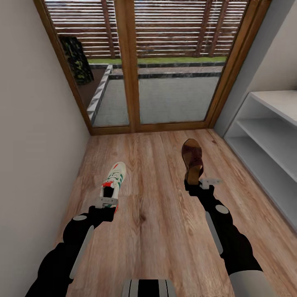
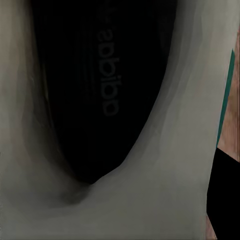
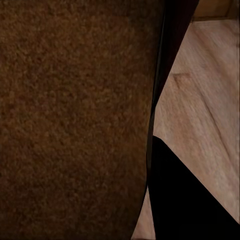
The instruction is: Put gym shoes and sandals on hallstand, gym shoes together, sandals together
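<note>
1. Left gripper (image 1: 108, 201) pinches the heel of a gym shoe (image 1: 113, 178), held above the corridor floor (image 1: 152, 214).
2. Shoe insole (image 2: 107, 75) reads "adidas".
3. Right gripper (image 1: 201, 183) clamps a brown sandal (image 1: 192, 159); hallstand (image 1: 268, 136) at right.

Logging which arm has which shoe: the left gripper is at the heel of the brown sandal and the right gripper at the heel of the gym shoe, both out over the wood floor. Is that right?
No, the shoes are swapped. In the head view the left gripper is at the heel of the gym shoe, and the right gripper at the heel of the brown sandal. Both are out over the wood floor.
</note>
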Robot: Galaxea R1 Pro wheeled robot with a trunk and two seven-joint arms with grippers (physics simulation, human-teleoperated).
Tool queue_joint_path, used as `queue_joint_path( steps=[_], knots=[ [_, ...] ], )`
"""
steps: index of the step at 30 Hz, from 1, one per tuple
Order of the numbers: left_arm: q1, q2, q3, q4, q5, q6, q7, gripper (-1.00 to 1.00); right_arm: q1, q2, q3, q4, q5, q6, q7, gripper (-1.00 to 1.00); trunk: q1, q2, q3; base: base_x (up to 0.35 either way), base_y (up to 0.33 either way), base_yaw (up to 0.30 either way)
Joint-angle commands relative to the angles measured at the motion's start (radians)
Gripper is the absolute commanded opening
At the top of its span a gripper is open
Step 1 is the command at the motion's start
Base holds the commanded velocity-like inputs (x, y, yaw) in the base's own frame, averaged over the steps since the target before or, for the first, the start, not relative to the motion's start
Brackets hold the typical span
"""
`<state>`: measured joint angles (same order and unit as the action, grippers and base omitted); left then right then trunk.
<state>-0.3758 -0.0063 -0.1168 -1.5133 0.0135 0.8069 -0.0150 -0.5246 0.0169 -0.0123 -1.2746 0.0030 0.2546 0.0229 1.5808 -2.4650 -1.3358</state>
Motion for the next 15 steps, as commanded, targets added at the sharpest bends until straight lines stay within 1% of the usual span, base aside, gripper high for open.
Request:
queue_joint_path(
  steps=[1,15],
  knots=[
    [0.000,0.000,0.000,0.000,0.001,0.000,0.000,-1.00,0.000,0.000,0.000,0.000,-0.003,0.000,-0.001,-1.00,0.000,0.000,0.001,0.000,0.000,-0.266],
    [0.001,0.000,0.000,0.000,0.000,0.000,0.000,-1.00,0.000,0.000,0.000,0.000,-0.003,0.000,-0.001,-1.00,0.000,0.000,0.006,0.000,0.000,-0.280]
  ],
)
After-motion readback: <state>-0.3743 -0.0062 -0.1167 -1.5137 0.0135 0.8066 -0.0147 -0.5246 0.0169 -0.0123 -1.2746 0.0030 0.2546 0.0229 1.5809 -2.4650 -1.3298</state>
